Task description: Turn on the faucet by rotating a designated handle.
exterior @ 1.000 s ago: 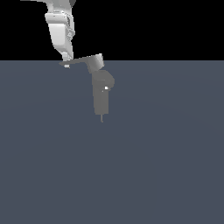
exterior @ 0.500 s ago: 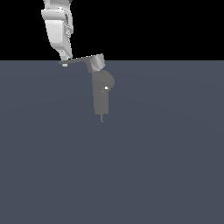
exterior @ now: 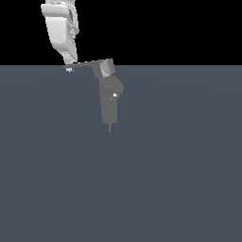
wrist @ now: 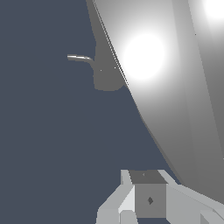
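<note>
The matte grey faucet [exterior: 109, 101] stands upright in the exterior view, with a white dot on its bulge and a thin pin at the bottom. Its handle [exterior: 85, 64] is a thin flat lever running from the blocky hub [exterior: 107, 67] toward the exterior view's left. My gripper [exterior: 69, 69] hangs from the white arm and its tips touch the lever's free end; the jaws look shut with nothing between them. In the wrist view the lever [wrist: 175, 87] fills much of the picture as a glaring grey slab. The faucet [wrist: 105, 72] lies beyond it, and my fingers [wrist: 148, 199] sit together at the picture's edge.
A flat dark blue-grey floor [exterior: 170, 179] stretches around the faucet in the exterior view. Black background lies above its far edge. No other objects show.
My arm has shifted a little toward the exterior view's left and up. The lever's free end has risen slightly with it, so the lever lies nearer level.
</note>
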{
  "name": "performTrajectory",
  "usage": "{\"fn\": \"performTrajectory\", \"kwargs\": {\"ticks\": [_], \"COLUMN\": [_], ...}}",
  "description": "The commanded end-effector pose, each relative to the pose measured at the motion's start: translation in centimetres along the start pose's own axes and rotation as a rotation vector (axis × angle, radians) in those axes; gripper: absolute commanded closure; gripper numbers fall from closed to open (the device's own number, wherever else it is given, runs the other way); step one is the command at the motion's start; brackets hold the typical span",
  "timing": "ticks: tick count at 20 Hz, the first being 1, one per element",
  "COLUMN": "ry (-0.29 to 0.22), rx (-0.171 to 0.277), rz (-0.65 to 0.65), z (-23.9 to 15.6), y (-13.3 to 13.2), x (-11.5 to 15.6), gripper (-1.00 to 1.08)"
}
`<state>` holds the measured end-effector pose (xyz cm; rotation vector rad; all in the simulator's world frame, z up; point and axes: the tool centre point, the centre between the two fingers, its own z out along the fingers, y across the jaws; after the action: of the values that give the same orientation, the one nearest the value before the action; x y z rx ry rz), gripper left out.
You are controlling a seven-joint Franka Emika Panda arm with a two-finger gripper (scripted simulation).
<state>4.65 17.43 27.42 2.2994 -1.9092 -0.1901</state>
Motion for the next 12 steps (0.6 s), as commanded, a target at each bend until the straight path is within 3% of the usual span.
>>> {"fn": "performTrajectory", "kwargs": {"ticks": [1, 12], "ry": [0.001, 0.001], "rx": [-0.004, -0.003], "rz": [0.000, 0.001], "z": [-0.1, -0.1], "y": [0.8, 3.8], "x": [0.0, -0.1], "gripper": [1.08, 1.08]}}
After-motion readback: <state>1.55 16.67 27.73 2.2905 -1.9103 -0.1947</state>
